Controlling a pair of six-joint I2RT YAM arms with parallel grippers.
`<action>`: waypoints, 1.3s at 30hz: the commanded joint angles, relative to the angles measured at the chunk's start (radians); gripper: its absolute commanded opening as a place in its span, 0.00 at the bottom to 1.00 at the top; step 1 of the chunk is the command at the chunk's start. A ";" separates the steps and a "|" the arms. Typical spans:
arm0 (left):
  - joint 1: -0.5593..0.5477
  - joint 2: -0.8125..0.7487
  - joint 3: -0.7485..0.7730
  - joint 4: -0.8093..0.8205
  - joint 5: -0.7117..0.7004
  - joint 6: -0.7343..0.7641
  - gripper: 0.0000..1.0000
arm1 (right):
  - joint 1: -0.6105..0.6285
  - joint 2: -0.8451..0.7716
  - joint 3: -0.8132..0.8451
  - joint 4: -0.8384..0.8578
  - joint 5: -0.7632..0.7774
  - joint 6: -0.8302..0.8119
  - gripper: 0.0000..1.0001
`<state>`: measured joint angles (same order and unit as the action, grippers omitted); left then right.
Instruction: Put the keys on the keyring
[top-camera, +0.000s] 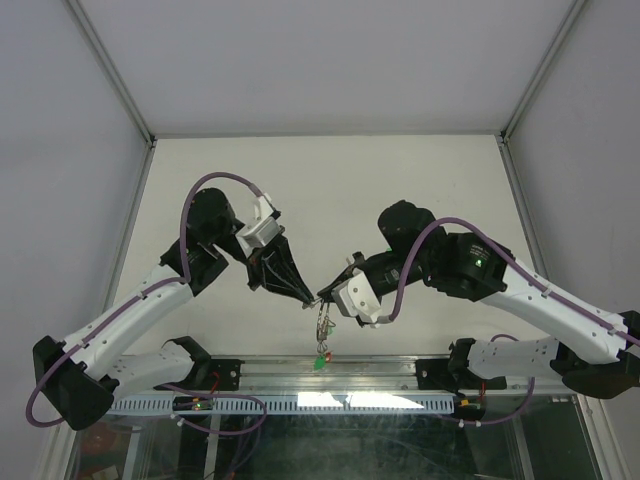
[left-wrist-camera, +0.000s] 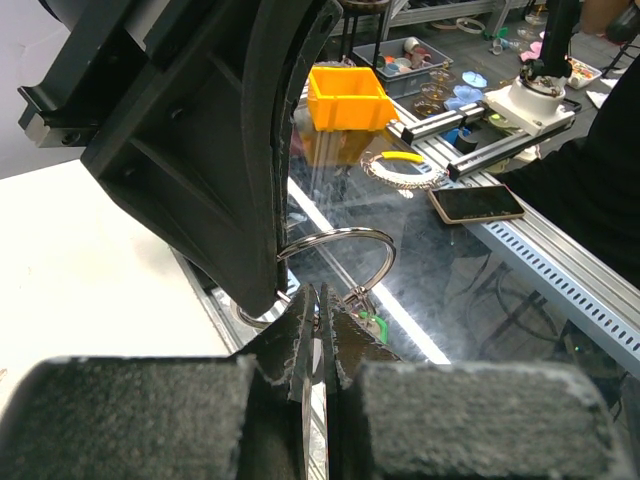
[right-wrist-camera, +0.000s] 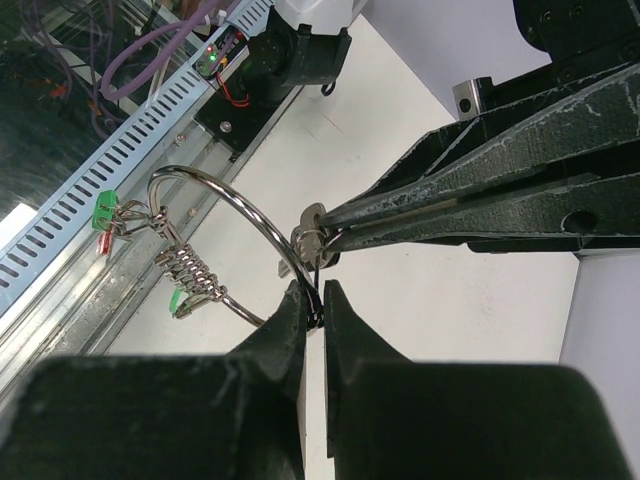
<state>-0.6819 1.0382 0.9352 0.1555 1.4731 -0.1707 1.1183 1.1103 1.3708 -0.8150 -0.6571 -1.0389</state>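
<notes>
Both grippers meet above the near edge of the white table (top-camera: 330, 190). My right gripper (right-wrist-camera: 316, 290) (top-camera: 330, 292) is shut on the thin silver wire of the keyring (right-wrist-camera: 232, 190) (top-camera: 322, 322) (left-wrist-camera: 345, 231). The ring hangs below it with green-capped (right-wrist-camera: 103, 210) and red-capped (right-wrist-camera: 100, 241) keys dangling from it. From the opposite side, my left gripper (left-wrist-camera: 322, 292) (top-camera: 307, 297) is shut on a small silver key (right-wrist-camera: 318, 238) (left-wrist-camera: 308, 400). The key's head sits against the ring, just above the right fingertips. I cannot tell whether the key is threaded on the wire.
An aluminium rail (top-camera: 330, 385) and a white slotted cable duct (right-wrist-camera: 90, 200) run along the table's near edge, directly under the hanging keys. Beyond the edge, the left wrist view shows a yellow bin (left-wrist-camera: 347, 97) and a phone (left-wrist-camera: 477, 203). Enclosure posts flank the table.
</notes>
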 joint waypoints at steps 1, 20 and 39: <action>-0.019 -0.023 -0.013 0.007 0.059 -0.025 0.00 | -0.003 -0.019 0.067 0.073 0.033 -0.012 0.00; -0.019 -0.048 -0.023 0.008 0.045 -0.026 0.00 | -0.002 -0.047 0.065 0.047 0.078 -0.004 0.00; 0.006 -0.066 -0.007 0.002 -0.004 -0.001 0.22 | -0.003 -0.147 -0.027 0.121 0.181 0.022 0.00</action>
<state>-0.6853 0.9985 0.9169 0.1539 1.4429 -0.1730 1.1198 1.0012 1.3434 -0.7963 -0.5316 -1.0302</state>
